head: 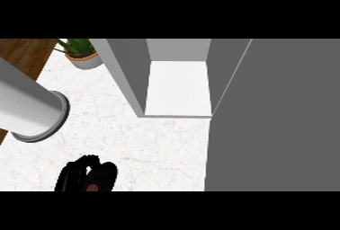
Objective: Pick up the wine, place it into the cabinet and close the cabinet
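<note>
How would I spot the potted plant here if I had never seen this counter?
Start at the open cabinet, the tall grey box with a white floor in the middle. Look left along the pale counter to its far corner. The plant sits there in a grey pot, the only green thing in sight.

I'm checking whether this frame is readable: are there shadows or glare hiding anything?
Head view: even light, no glare on the counter; the open cabinet has a bright shelf beside shaded grey walls; the left hand, curled round the dark wine bottle, reads almost black, hiding detail; the door is flat grey.
</note>
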Tool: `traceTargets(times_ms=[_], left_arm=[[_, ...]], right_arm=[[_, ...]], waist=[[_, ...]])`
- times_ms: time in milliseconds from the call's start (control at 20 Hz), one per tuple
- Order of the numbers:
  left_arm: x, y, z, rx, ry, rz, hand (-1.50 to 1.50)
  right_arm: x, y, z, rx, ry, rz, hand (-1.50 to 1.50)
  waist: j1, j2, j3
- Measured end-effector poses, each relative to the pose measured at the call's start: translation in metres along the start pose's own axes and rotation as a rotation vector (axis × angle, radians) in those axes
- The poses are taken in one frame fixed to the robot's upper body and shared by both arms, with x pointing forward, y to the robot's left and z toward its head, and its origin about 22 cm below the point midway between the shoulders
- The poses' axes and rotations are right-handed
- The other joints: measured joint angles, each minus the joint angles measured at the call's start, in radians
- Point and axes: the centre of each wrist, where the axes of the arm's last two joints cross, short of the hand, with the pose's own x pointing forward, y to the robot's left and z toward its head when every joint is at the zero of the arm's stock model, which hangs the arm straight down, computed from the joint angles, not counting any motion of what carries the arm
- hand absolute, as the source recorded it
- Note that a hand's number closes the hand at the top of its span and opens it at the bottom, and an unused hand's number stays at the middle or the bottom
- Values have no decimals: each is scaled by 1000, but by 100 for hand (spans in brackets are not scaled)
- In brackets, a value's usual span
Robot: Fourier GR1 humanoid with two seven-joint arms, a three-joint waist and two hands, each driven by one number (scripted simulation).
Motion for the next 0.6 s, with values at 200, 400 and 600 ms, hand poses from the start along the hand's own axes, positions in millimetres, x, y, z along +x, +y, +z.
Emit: traceTargets(times_ms=[200,400,600], left_arm=[[9,-26,-5,-33,-43,55,150],[29,-50,-8,-81,-56,98,150],[58,-77,-5,-112,-86,130,150]], right_arm=[[3,-1,1,7,7,1,-150],[-3,-2,2,3,2,-3,-150],[-4,-1,2,6,3,-9,-150]], waist=[[0,1,-4],[-1,3,-6],[-1,3,-7]])
